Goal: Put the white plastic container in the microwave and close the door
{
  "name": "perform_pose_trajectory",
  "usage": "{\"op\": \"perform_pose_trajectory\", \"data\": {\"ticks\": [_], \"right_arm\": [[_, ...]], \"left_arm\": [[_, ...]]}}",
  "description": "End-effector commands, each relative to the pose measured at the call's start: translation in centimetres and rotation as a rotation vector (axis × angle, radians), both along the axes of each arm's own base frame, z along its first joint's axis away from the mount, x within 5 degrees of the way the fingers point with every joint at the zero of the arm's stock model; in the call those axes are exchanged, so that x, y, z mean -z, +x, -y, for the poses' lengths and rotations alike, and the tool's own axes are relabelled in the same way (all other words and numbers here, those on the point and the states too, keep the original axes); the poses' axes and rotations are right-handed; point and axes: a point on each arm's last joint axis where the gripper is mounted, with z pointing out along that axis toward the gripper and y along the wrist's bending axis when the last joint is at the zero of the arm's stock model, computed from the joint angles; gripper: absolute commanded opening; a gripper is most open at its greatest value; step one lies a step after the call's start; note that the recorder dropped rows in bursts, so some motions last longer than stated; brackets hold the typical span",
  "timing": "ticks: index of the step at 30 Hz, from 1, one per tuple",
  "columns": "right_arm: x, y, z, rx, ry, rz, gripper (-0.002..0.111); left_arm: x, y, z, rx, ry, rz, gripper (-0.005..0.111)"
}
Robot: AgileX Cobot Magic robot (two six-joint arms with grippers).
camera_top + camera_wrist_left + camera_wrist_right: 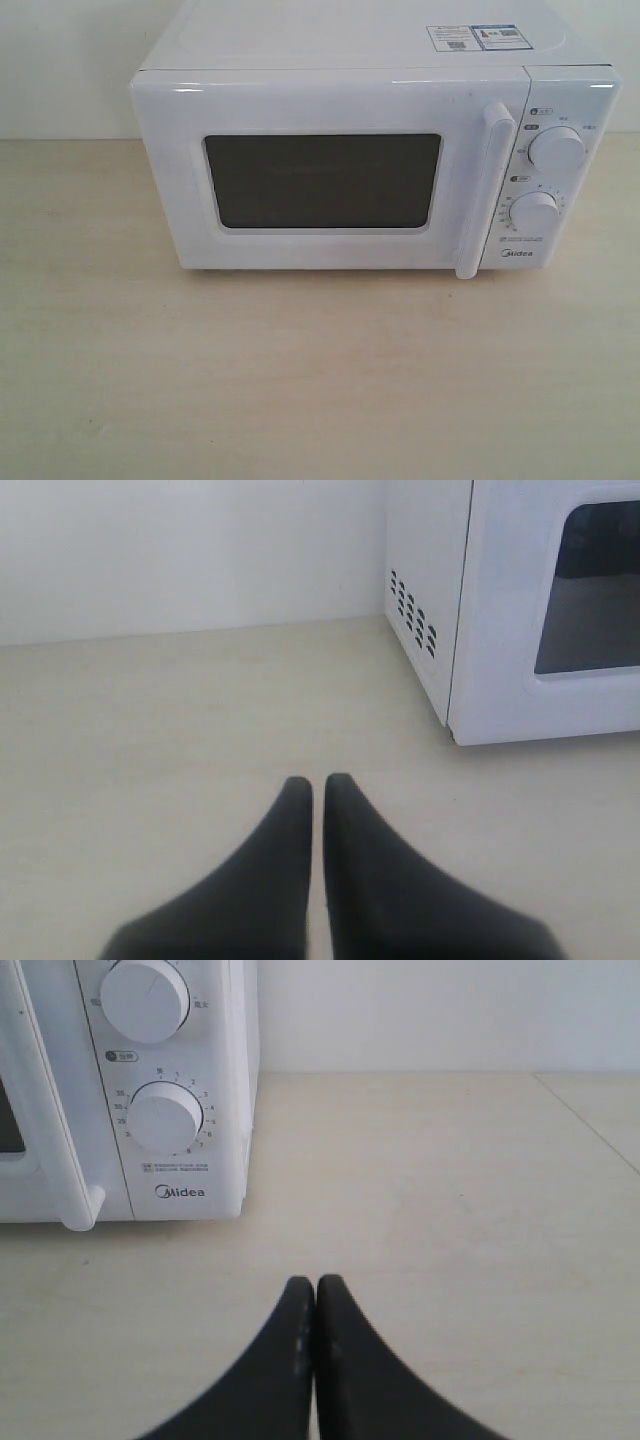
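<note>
The white Midea microwave (370,160) stands at the back of the light wooden table, its door (330,180) shut, with the dark mesh window and the vertical white bar handle (483,190) facing me. Two round dials (556,150) sit on its right panel. The white plastic container is out of view in every frame. Neither arm shows in the exterior view. My left gripper (318,782) is shut and empty over bare table near the microwave's (520,610) left corner. My right gripper (316,1285) is shut and empty in front of the dial panel (165,1120).
A pale wall runs behind the table (300,380). Stickers (478,37) lie on the microwave's top. Vent slots (412,612) mark its left side. A table seam (590,1125) runs off to the right of the microwave.
</note>
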Motion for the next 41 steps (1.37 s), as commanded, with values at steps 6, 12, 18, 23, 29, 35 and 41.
{"op": "perform_pose_trajectory", "data": {"ticks": [6,12,18,23,29,35,41], "right_arm": [[-0.13,-0.01,0.03,0.002,-0.011,0.014,0.000],[-0.13,-0.01,0.03,0.002,-0.011,0.014,0.000],[-0.13,-0.01,0.03,0.002,-0.011,0.014,0.000],[-0.26,0.02,0.02,0.001,-0.012,0.029,0.000],[-0.17,-0.01,0.03,0.001,-0.011,0.018,0.000],[-0.17,-0.01,0.03,0.001,-0.011,0.018,0.000],[-0.17,-0.01,0.03,0.001,-0.011,0.018,0.000]], "left_arm": [[0.11,0.00,-0.01,-0.001,0.005,0.000,0.004],[0.11,0.00,-0.01,-0.001,0.005,0.000,0.004],[0.11,0.00,-0.01,-0.001,0.005,0.000,0.004],[0.09,0.01,-0.01,-0.001,0.005,0.002,0.004],[0.09,0.01,-0.01,-0.001,0.007,0.002,0.004],[0.09,0.01,-0.01,-0.001,0.007,0.002,0.004],[0.09,0.01,-0.01,-0.001,0.007,0.002,0.004]]}}
